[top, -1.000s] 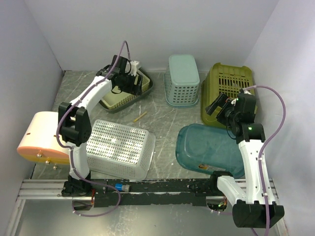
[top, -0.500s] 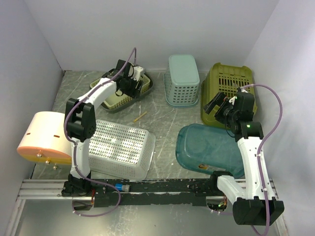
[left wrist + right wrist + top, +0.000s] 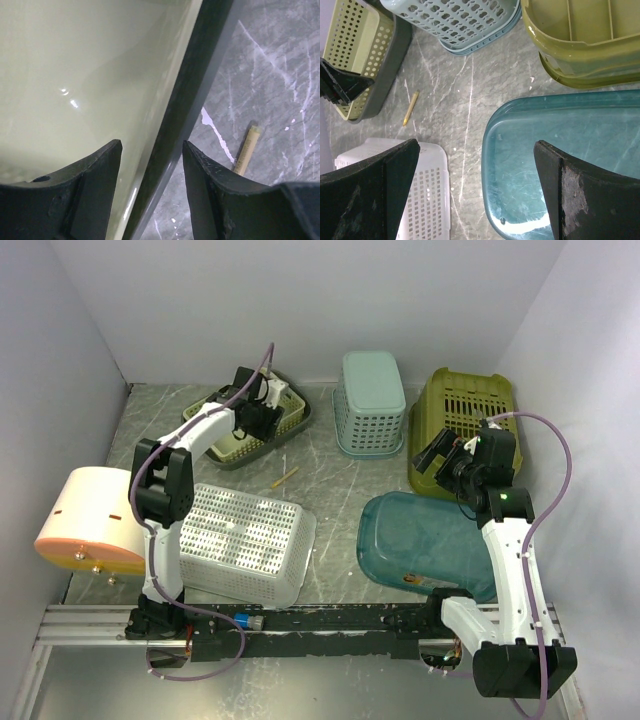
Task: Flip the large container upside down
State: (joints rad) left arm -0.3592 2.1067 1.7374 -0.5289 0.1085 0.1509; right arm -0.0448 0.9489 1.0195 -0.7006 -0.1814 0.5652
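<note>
The large container is a dark grey tub at the back left, standing upright, with a pale yellow perforated basket nested inside it. My left gripper hangs over its right-hand rim. In the left wrist view the gripper is open, one finger inside against the yellow wall and the other outside, with the dark rim between them and small gaps showing. My right gripper hovers wide open and empty over the table, beside the upturned teal bin.
A white perforated basket lies bottom-up near the left arm's base. A light teal basket and an olive basket stand at the back. A pencil lies on the table. An orange-and-cream drum sits at the left edge.
The left arm has swung its gripper down onto the grey container's rim, and its jaws have narrowed around it. The right arm has hardly moved.
</note>
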